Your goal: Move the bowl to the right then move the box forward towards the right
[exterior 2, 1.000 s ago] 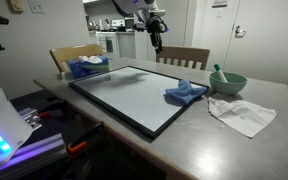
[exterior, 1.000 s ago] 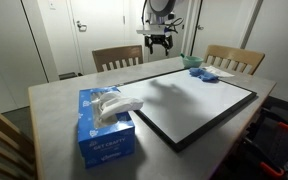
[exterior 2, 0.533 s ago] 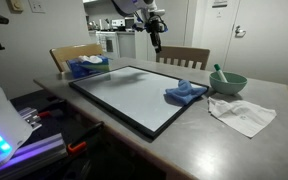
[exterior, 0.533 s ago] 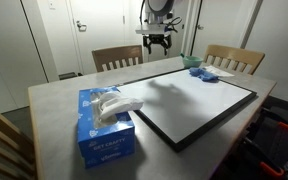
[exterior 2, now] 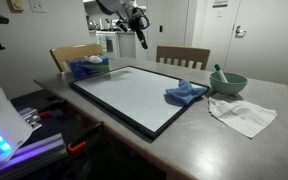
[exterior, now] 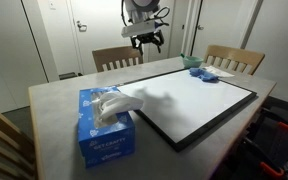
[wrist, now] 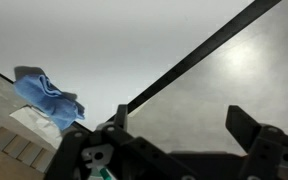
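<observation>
Hovered black two-finger gripper (exterior: 147, 40) high above black-framed white board (exterior 2: 134, 90), jaws spread, nothing held | spotted round green bowl (exterior 2: 227, 82) on grey table (exterior 2: 224, 150), well apart, just past board's end near crumpled blue cloth (exterior 2: 184, 94) | logged blue cardboard tissue box (exterior: 106, 128) off opposite end | judged reach along board toward tissue box due first.

A black-framed whiteboard (exterior: 199, 100) lies flat on the grey table (exterior: 54, 110). A crumpled blue cloth (exterior 2: 184, 93) rests at the whiteboard's edge, a white cloth (exterior 2: 242, 115) lies nearby, and wooden chairs (exterior: 117, 57) stand behind.
</observation>
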Motion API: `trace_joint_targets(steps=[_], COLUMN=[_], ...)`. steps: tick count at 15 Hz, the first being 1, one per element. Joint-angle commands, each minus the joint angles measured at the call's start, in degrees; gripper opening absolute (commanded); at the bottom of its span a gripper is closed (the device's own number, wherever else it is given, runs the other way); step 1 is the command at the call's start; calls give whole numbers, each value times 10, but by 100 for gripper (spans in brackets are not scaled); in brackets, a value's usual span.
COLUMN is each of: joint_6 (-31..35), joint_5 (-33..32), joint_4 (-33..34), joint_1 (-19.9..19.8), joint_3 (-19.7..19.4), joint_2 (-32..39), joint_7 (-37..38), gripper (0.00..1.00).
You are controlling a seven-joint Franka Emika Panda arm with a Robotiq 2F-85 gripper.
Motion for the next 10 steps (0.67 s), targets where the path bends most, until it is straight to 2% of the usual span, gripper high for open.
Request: trace_joint_targets(steps=[1,6,7,10], joint_6=[44,163,120,145], joint_5=[27,25,30,30], joint_4=[-19,-81,-28,-51], joint_1=[-26,-24,-7,-8], joint_3=[36,47,31,33], joint_2=[-20,-64,-24,-44], joint_7=[-87,-190,-152,-175], gripper=[100,100,100,100])
